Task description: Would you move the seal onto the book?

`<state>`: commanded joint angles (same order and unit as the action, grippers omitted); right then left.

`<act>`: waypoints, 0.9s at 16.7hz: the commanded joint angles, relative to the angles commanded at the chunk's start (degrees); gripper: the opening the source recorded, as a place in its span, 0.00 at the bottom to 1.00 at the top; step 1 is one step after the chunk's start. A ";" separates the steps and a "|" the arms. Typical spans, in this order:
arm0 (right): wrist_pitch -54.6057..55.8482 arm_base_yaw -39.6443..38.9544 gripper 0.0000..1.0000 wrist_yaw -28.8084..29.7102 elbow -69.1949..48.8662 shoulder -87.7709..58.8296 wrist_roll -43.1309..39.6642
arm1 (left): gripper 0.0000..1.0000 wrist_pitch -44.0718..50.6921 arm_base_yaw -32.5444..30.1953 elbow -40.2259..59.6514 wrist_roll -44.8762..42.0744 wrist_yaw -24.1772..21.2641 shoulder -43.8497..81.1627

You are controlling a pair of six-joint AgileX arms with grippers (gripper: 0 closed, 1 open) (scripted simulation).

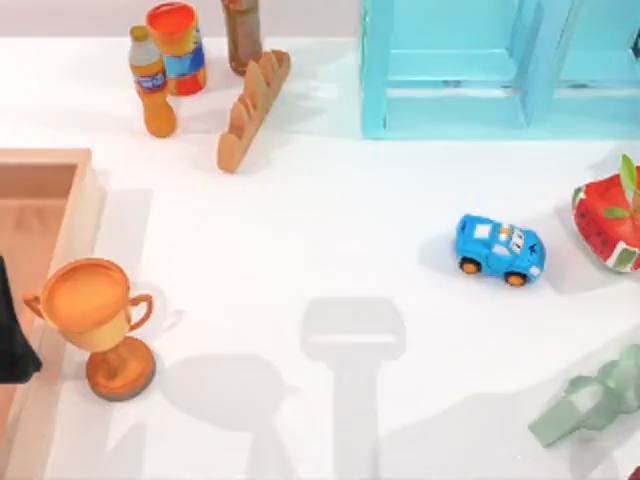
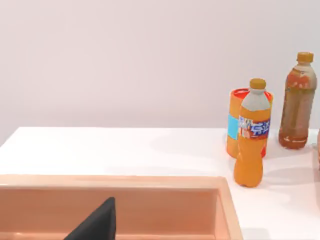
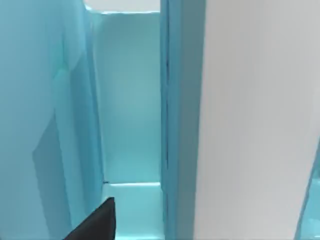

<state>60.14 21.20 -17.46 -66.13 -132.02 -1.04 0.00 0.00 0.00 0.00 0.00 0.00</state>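
From the left, a wooden tray (image 1: 70,200) met the bench (image 1: 320,260) edge, then a trophy (image 1: 95,320), bottles, a toy car (image 1: 498,250). I could make out neither seal nor book from here, nor tell either claw's state. Nothing seemed started; finding the seal would come first

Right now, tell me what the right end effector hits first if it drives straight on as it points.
Most likely the light-blue shelf unit: the right end effector faces into one of its compartments, beside an upright panel. Depth is unclear, so how soon is uncertain.
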 joint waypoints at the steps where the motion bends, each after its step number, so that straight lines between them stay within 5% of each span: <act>1: -1.36 -0.45 1.00 0.46 -3.03 -1.64 0.04 | 1.00 0.00 0.00 0.00 0.00 0.00 0.00; 10: -5.45 -1.91 1.00 1.95 -11.49 -6.20 0.11 | 1.00 0.00 0.00 0.00 0.00 0.00 0.00; 15: -5.45 -1.91 0.62 1.95 -11.49 -6.20 0.11 | 1.00 0.00 0.00 0.00 0.00 0.00 0.00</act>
<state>54.69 19.29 -15.51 -77.62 -138.23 -0.93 0.00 0.00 0.00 0.00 0.00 0.00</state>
